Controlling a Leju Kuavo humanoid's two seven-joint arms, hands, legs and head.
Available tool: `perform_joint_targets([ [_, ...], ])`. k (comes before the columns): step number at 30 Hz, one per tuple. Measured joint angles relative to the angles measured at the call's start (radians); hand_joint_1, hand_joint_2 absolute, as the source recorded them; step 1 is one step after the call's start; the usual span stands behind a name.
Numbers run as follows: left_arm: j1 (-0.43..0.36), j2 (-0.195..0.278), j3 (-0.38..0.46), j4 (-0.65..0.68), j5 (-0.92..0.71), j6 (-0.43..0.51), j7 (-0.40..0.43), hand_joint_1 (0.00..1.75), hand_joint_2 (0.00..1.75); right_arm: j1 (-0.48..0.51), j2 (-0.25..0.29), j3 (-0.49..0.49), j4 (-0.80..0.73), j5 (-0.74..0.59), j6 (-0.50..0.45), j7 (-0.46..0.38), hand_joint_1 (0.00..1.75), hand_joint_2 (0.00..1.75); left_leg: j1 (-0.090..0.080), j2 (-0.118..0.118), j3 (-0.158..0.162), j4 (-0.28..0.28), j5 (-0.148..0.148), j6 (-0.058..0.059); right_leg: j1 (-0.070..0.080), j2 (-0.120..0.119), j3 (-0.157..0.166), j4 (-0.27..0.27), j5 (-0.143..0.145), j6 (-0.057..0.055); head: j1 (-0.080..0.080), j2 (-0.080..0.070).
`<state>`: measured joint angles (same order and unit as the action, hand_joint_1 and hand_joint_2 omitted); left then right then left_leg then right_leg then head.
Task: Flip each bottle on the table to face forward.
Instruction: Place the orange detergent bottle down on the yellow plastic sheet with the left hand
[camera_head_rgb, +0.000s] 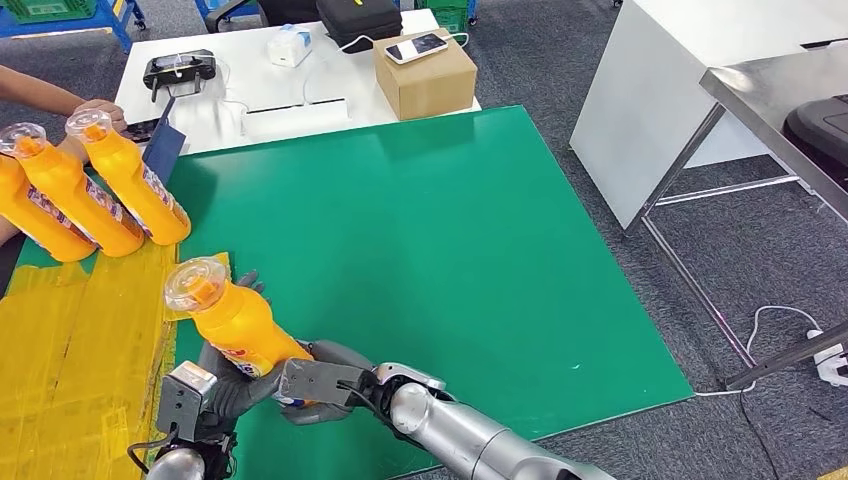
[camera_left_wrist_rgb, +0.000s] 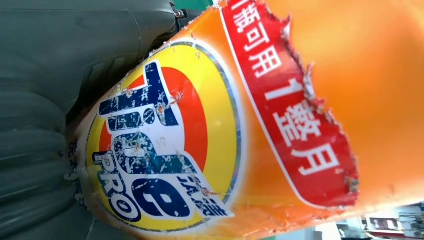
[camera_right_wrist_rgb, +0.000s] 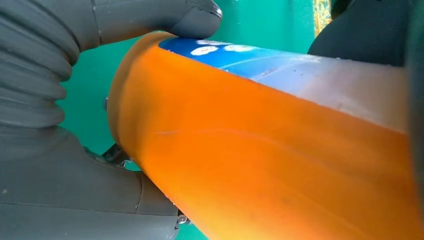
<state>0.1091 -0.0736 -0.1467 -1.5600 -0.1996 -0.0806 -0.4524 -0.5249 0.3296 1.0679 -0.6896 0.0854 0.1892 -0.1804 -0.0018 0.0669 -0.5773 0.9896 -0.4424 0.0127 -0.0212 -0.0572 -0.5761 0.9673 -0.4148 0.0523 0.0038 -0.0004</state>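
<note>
An orange detergent bottle (camera_head_rgb: 234, 322) with a clear cap is lifted, tilted, over the green mat's (camera_head_rgb: 450, 250) near left corner. My left hand (camera_head_rgb: 226, 392) grips its lower body from the left, with dark fingers showing behind the bottle. From the right, my right hand (camera_head_rgb: 322, 384) holds its base. The left wrist view has the bottle's (camera_left_wrist_rgb: 300, 75) blue and yellow label close up, next to my left hand (camera_left_wrist_rgb: 50, 100). In the right wrist view the bottle (camera_right_wrist_rgb: 250, 165) lies in my right hand (camera_right_wrist_rgb: 60, 175) with the thumb over its end. Three more orange bottles (camera_head_rgb: 75, 190) stand at the left edge.
Yellow sheeting (camera_head_rgb: 80, 350) covers the table's left part. A person's hand (camera_head_rgb: 95, 110) rests behind the standing bottles. Behind the mat a white table (camera_head_rgb: 250, 90) carries a cardboard box (camera_head_rgb: 425, 75), a phone and small devices. A metal table frame (camera_head_rgb: 720, 200) stands at the right.
</note>
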Motion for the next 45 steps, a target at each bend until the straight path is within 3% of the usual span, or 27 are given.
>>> perform_joint_targets([
  [3, 0.000, 0.000, 0.000, 0.005, -0.013, 0.005, 0.007, 1.69, 1.75, -0.002, 0.000, 0.011, 0.006, -0.004, -0.005, 0.000, 1.75, 1.75, 0.000, 0.000, 0.000, 0.000, 0.000, 0.000, 0.000, 0.000, 0.000, 0.000, 0.000, 0.000, 0.000, 0.000],
  [4, 0.000, 0.000, 0.000, 0.007, -0.014, 0.006, 0.007, 1.75, 1.75, -0.002, -0.001, 0.014, 0.008, -0.005, -0.006, 0.000, 1.75, 1.75, 0.000, 0.000, 0.000, 0.000, 0.000, 0.000, 0.000, 0.000, 0.000, 0.000, 0.000, 0.000, 0.000, 0.000],
  [23, 0.003, 0.000, 0.003, 0.014, -0.009, -0.019, -0.027, 1.75, 1.75, 0.005, 0.000, 0.033, 0.027, -0.002, -0.058, -0.018, 1.75, 1.75, 0.000, 0.000, 0.000, 0.000, 0.000, 0.000, 0.000, 0.000, 0.000, 0.000, 0.000, 0.000, 0.000, 0.000],
  [24, 0.003, 0.000, 0.004, 0.014, -0.009, -0.020, -0.027, 1.75, 1.75, 0.006, 0.000, 0.033, 0.027, -0.001, -0.060, -0.019, 1.68, 1.75, 0.000, 0.000, 0.000, 0.000, 0.000, 0.000, 0.000, 0.000, 0.000, 0.000, 0.000, 0.000, 0.000, 0.000],
  [28, 0.004, 0.000, 0.007, 0.013, -0.010, -0.027, -0.035, 1.75, 1.75, 0.011, 0.000, 0.029, 0.027, 0.027, -0.094, -0.025, 0.03, 1.75, 0.000, 0.000, 0.000, 0.000, 0.000, 0.000, 0.000, 0.000, 0.000, 0.000, 0.000, 0.000, 0.000, 0.000],
  [30, 0.007, 0.000, 0.010, 0.006, -0.019, -0.026, -0.042, 1.75, 1.75, 0.018, -0.001, 0.023, 0.022, 0.051, -0.117, -0.029, 0.00, 1.75, 0.000, 0.000, 0.000, 0.000, 0.000, 0.000, 0.000, 0.000, 0.000, 0.000, 0.000, 0.000, 0.000, 0.000],
  [34, 0.015, 0.000, 0.020, -0.026, -0.100, 0.041, -0.070, 1.75, 1.75, 0.037, -0.009, -0.009, -0.012, 0.072, -0.139, -0.034, 0.00, 0.00, 0.000, 0.000, 0.000, 0.000, 0.000, 0.000, 0.000, 0.000, 0.000, 0.000, 0.000, 0.000, 0.000, 0.000],
  [40, 0.018, 0.006, 0.080, -0.084, -0.445, 0.344, -0.069, 1.75, 1.75, 0.097, -0.073, -0.110, -0.167, 0.089, -0.146, -0.058, 0.00, 0.00, 0.000, 0.000, 0.000, 0.000, 0.000, 0.000, 0.000, 0.000, 0.000, 0.000, 0.000, 0.000, 0.000, 0.000],
  [45, 0.018, 0.016, 0.121, -0.095, -0.644, 0.490, -0.011, 1.75, 1.75, 0.132, -0.125, -0.170, -0.281, 0.080, -0.117, -0.069, 0.00, 0.00, 0.000, 0.000, 0.000, 0.000, 0.000, 0.000, 0.000, 0.000, 0.000, 0.000, 0.000, 0.000, 0.000, 0.000],
])
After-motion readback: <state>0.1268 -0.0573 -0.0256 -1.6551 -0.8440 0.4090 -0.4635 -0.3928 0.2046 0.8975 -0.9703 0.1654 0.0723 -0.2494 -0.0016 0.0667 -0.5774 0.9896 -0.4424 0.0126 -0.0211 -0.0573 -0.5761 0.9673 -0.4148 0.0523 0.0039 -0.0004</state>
